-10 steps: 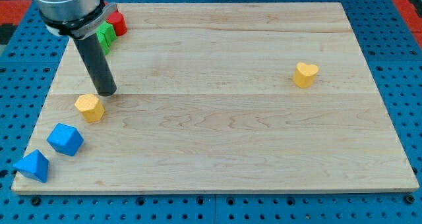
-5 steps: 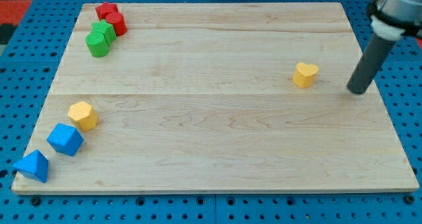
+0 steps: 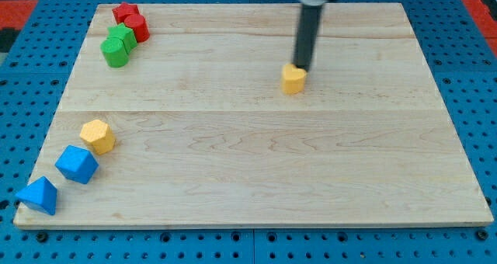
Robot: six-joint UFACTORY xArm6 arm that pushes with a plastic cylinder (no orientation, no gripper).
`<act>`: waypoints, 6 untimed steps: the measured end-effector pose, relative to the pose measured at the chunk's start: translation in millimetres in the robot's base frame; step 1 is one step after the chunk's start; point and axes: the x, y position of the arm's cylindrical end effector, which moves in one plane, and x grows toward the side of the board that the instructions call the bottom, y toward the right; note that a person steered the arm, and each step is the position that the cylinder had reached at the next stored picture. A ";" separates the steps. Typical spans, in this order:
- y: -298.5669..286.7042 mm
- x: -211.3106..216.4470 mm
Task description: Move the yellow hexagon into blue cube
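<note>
The yellow hexagon (image 3: 98, 136) lies near the board's left edge, touching or almost touching the blue cube (image 3: 77, 164) just below and left of it. My tip (image 3: 300, 67) is far from both, near the board's upper middle. It rests against the top side of a yellow heart-shaped block (image 3: 293, 79).
A second blue block (image 3: 38, 196), wedge-like, sits at the board's bottom left corner. Two red blocks (image 3: 130, 21) and two green blocks (image 3: 118, 46) cluster at the top left. The wooden board (image 3: 256, 186) lies on a blue pegboard.
My tip left the hexagon, swung to the view's right, then came back left. The yellow heart block has slid left towards the middle. The hexagon now sits closer to the blue cube.
</note>
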 end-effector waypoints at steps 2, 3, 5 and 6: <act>-14.9 102.7; -59.1 73.0; -76.5 26.1; -123.8 62.9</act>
